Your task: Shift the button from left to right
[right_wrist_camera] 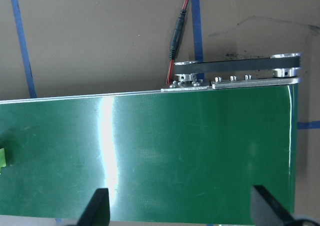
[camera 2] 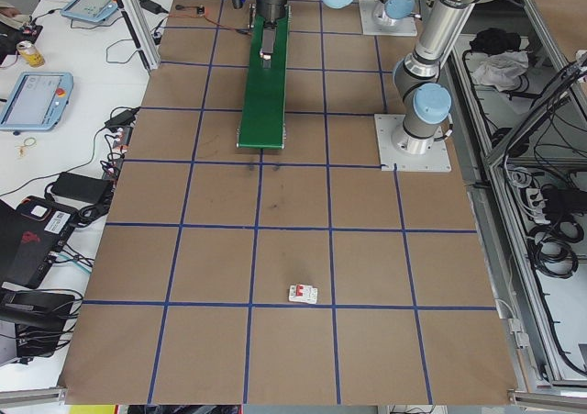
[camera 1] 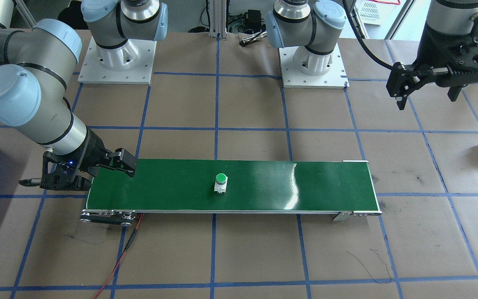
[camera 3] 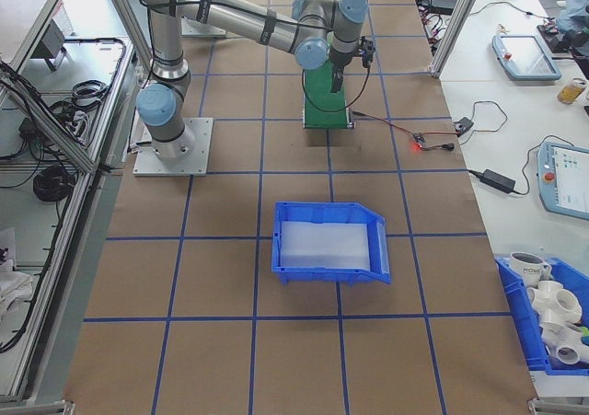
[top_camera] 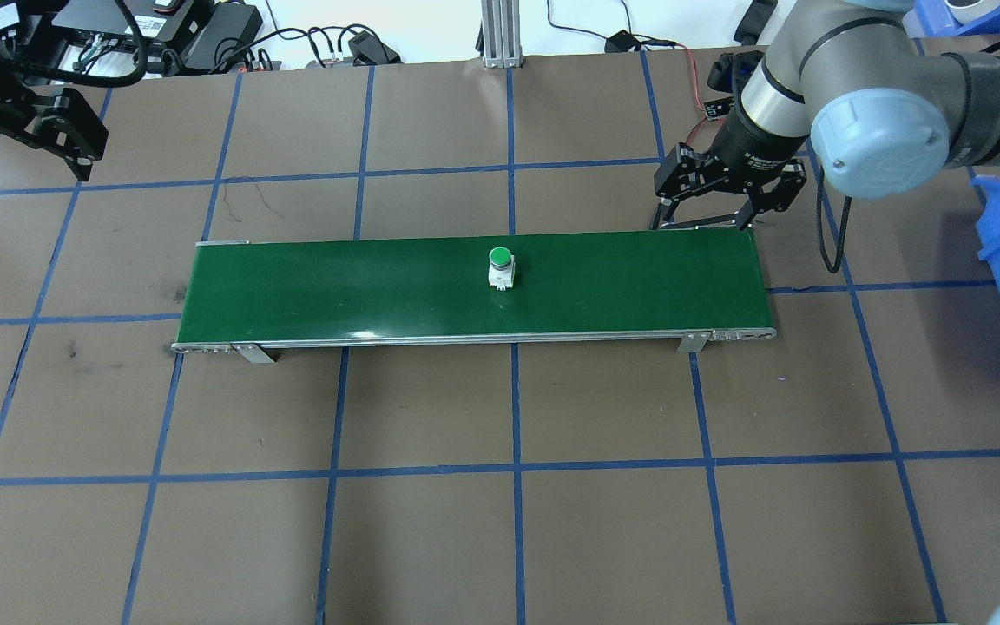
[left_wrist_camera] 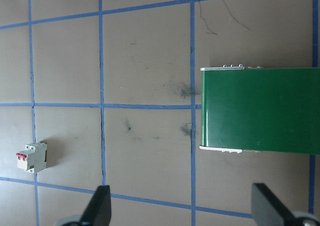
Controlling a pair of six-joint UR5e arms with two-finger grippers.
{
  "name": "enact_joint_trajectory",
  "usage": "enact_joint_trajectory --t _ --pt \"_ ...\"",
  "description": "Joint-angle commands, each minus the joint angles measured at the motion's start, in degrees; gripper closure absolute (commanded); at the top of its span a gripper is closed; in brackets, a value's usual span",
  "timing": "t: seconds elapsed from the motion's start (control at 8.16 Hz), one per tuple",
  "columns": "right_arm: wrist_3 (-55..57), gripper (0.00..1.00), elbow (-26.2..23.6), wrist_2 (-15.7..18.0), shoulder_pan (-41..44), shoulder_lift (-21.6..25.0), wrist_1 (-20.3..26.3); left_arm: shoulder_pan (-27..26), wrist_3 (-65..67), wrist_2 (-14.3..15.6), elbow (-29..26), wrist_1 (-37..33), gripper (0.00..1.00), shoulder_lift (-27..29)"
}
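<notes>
1. Button (top_camera: 500,266) standing upright near the middle of the green belt (top_camera: 335,286), green cap up, touched by neither arm.
2. Right gripper (top_camera: 701,227) low over the belt's end on the robot's right, at the far edge; fingers (right_wrist_camera: 97,206) spread wide, nothing between them.
3. Left gripper (camera 1: 428,94) raised well off the belt's other end, out over bare table (top_camera: 500,521); fingers (left_wrist_camera: 100,206) apart and empty.
4. White breaker (left_wrist_camera: 31,157) with a red mark lying alone on the brown table, well off the belt's left end.
5. Red wire (camera 1: 118,259) trailing from the belt's motor end, on the robot's right.
6. Blue bin (camera 3: 329,242) on the table beyond that end; seemingly empty, though hard to tell from the side view.
</notes>
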State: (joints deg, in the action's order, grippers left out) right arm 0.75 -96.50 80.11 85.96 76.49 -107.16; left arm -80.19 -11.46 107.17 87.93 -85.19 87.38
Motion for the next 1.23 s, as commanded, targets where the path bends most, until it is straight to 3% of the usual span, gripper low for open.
enact_joint_trajectory --t 0.0,0.12,0.25,0.37,0.61,0.74,1.1 --pt "0.5 0.00 0.0 -0.2 0.0 0.0 -0.2 0.6 0.9 0.9 0.0 0.1 0.00 0.9" --pt "3.2 0.00 -0.1 -0.3 0.1 0.1 -0.1 1.1 1.0 0.6 0.7 -0.2 0.00 1.1" --pt "8.3 0.00 -0.1 -0.1 0.3 0.1 -0.2 1.2 -0.7 2.6 0.9 0.1 0.00 1.5" --pt "8.8 0.00 -0.2 -0.1 0.4 0.1 -0.2 0.0 1.6 1.8 1.5 0.2 0.00 1.8" --pt "8.7 0.01 -0.2 0.0 2.5 0.0 -0.8 0.8 3.4 -4.6 2.4 0.5 0.00 1.9" --pt "9.3 0.01 -0.2 0.0 3.8 0.0 -1.3 0.8 6.9 -5.8 2.4 1.9 0.00 2.0" --pt "11.5 0.03 -0.3 0.4 5.3 -0.5 -1.7 0.7 8.5 -4.6 2.6 0.1 0.00 2.0"
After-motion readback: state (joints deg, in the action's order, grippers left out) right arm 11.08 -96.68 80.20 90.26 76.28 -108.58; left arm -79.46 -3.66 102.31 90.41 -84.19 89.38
